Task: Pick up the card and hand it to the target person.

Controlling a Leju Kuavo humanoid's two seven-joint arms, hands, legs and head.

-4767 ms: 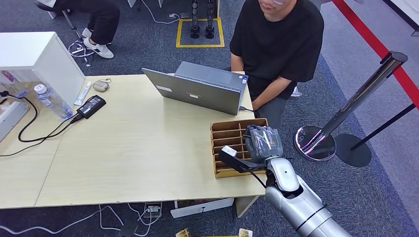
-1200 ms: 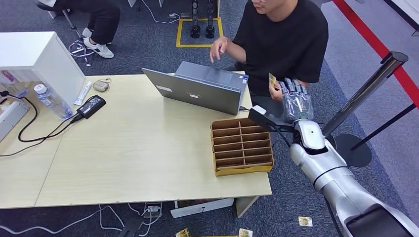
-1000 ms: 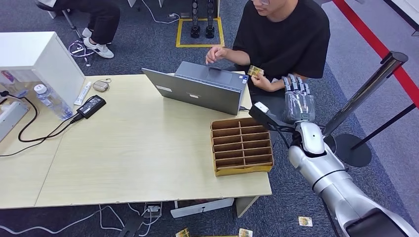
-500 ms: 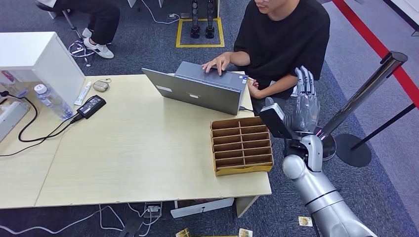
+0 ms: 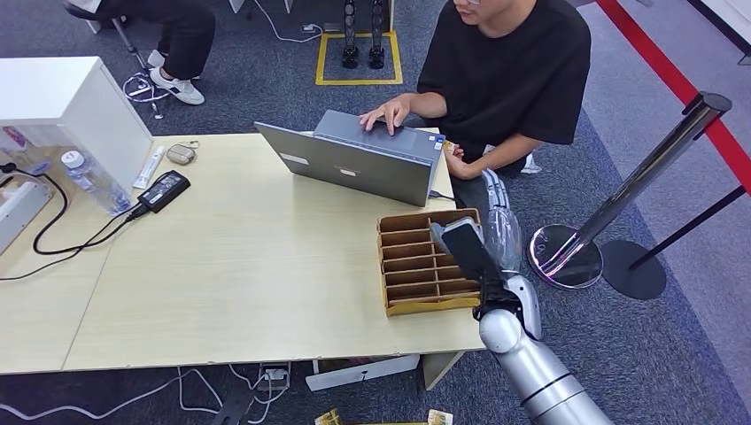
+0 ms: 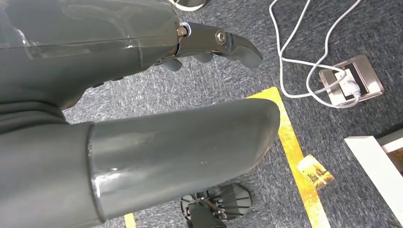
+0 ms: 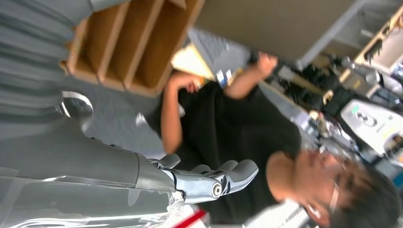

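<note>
Low right in the head view we see our silver right arm (image 5: 531, 372), smooth and rounded. Its hand (image 5: 500, 232) has dark fingers under a clear glossy cover, with a black box at the wrist.

The card (image 5: 446, 146) is mostly hidden in the person's hand (image 5: 457, 163); its print is too small to read.

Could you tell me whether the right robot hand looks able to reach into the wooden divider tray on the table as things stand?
Probably yes. The right robot hand holds nothing, fingers apart, right beside the wooden divider tray at the table's near right corner. The tray's open top faces up with nothing covering its slots, and the laptop sits farther back.
</note>
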